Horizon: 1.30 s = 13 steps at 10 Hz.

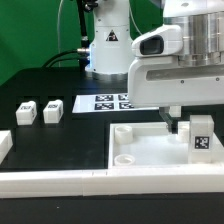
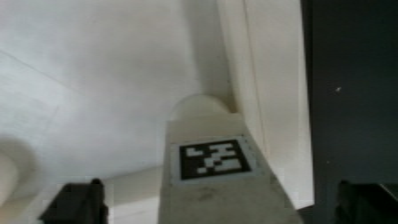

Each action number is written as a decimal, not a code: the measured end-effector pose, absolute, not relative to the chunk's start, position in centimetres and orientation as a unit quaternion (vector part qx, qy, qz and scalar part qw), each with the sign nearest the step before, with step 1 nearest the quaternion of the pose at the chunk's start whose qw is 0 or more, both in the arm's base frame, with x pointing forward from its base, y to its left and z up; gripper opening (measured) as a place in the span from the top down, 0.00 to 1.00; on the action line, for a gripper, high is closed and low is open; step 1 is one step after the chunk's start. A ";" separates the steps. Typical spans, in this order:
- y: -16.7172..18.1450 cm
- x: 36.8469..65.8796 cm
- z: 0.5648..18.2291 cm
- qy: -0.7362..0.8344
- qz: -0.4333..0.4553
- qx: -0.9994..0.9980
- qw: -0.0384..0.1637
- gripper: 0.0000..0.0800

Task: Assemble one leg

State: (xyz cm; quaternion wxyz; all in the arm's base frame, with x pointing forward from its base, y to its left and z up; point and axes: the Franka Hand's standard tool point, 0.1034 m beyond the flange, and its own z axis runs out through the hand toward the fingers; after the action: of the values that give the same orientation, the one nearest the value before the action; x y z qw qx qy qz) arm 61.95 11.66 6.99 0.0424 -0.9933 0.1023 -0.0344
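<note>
A leg (image 1: pixel 200 135), a white post with a black-and-white tag, stands upright on the large white panel (image 1: pixel 140 150) near its corner at the exterior view's right. My gripper (image 1: pixel 186 122) is lowered over it, open. In the wrist view the leg (image 2: pixel 222 150) rises between my two dark fingertips (image 2: pixel 75 202), with a gap on each side, so neither pad touches it. The gripper (image 2: pixel 221 205) straddles the leg's top. Two more legs (image 1: pixel 26 110) (image 1: pixel 52 110) lie on the black table at the exterior view's left.
The marker board (image 1: pixel 105 102) lies behind the panel. The robot's base (image 1: pixel 105 45) stands at the back. A white raised rail (image 1: pixel 90 183) runs along the front, with a white block (image 1: pixel 4 145) at the exterior view's left edge.
</note>
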 end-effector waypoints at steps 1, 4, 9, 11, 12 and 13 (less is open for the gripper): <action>11.7 61.9 7.0 0.103 -0.034 -0.993 0.042 0.19; 11.7 61.9 7.0 0.103 -0.034 -0.993 0.042 0.51; 11.5 62.0 7.0 0.112 -0.034 -0.992 0.043 0.64; 11.5 62.0 7.0 0.169 -0.031 -0.984 0.046 0.64; 11.5 62.0 7.0 0.225 -0.029 -0.973 0.049 0.64; 11.5 62.0 7.0 0.281 -0.031 -0.958 0.052 0.64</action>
State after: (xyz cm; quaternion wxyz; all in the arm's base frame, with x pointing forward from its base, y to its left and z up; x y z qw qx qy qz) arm 61.98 11.49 7.01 0.0521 -0.9579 0.2807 -0.0305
